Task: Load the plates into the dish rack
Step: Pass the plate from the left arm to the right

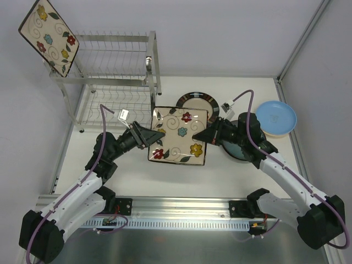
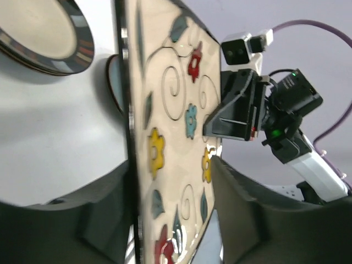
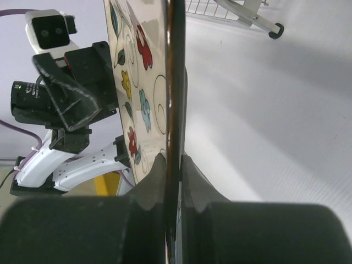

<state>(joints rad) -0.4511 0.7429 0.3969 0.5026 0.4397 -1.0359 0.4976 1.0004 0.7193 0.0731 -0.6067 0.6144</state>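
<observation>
White table point(image 1: 181, 176) bears the dish rack point(image 1: 113, 80), a dark-rimmed plate point(image 1: 198, 102), teal plate point(image 1: 235, 150) and light blue plate point(image 1: 276, 117).

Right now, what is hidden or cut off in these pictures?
- Top view: dark teal plate, mostly under the right arm.
- Top view: round striped plate, partly behind the held flowered plate.
- Right wrist view: dish rack, cut off by the top edge.

One square plate point(image 1: 48, 34) stands at the left end of the dish rack point(image 1: 115, 71), a second square plate point(image 1: 179, 135) is held in the air right of it, round plates point(image 1: 276, 117) farther right.
</observation>
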